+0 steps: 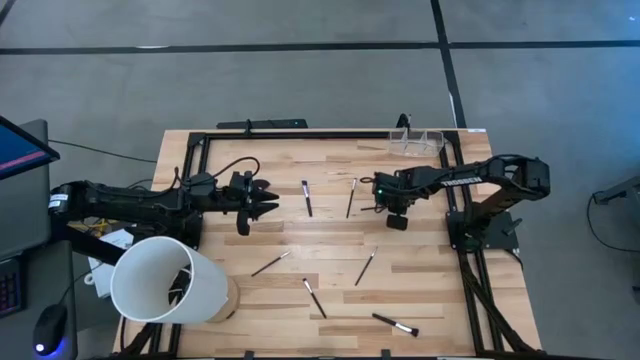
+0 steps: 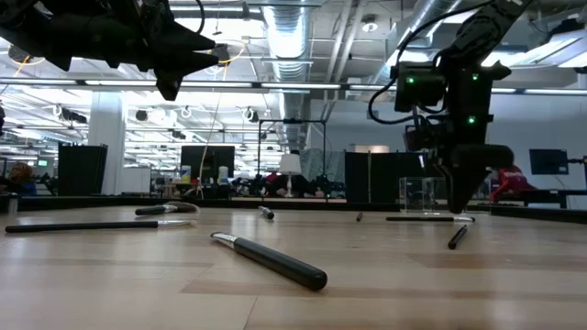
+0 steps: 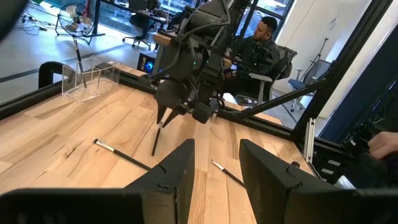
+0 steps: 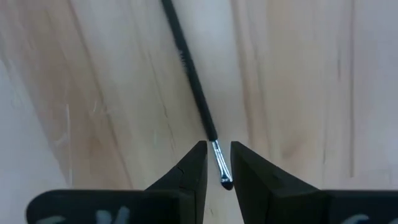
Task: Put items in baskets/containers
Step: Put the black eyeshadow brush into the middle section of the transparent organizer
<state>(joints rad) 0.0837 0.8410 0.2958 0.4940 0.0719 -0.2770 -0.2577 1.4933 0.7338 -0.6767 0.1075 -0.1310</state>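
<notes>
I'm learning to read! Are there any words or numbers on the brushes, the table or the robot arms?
The only text that can be read is "TROSSEN" on the right arm.
Makeup brush between the right tool's fingers: a faint mark on the handle, too blurred to read.
Clear holder: no label visible.
White tub: no print visible.
Monitor at the left edge: too small to read.

I am working in a big open-plan robotics lab or office. My low view looks past the pale wooden plank table (image 2: 110,275) to exposed silver ceiling ducts (image 2: 284,27), long strip lights and rows of dark desk monitors (image 2: 204,165). From above I see a grey concrete floor (image 1: 300,80) and a black metal frame (image 1: 330,133) bolted round the table. A seated person in dark clothes (image 3: 261,53) sits beyond it.
</notes>
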